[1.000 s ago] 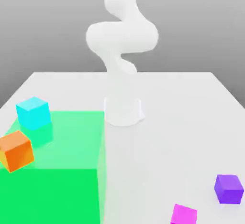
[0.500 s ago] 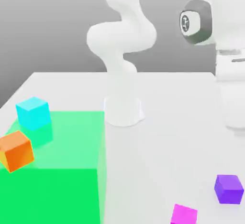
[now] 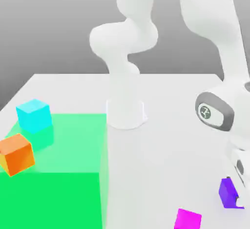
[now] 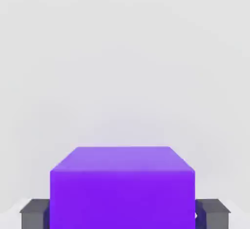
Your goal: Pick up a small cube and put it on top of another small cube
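The white robot arm's gripper (image 4: 122, 213) is down at the white table's (image 3: 166, 101) front right corner, its two grey fingers (image 4: 34, 213) apart around the small purple cube (image 4: 122, 186), ready to squeeze it.

Simulated tabletop (image 3: 176, 101), plain grey backdrop

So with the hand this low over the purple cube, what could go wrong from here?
1. The purple cube sits between the jaws with no clear gap showing on either side; closing off-centre could nudge or twist it.
2. The magenta cube lies close by on the table, so a shoved purple cube or the gripper might knock it.
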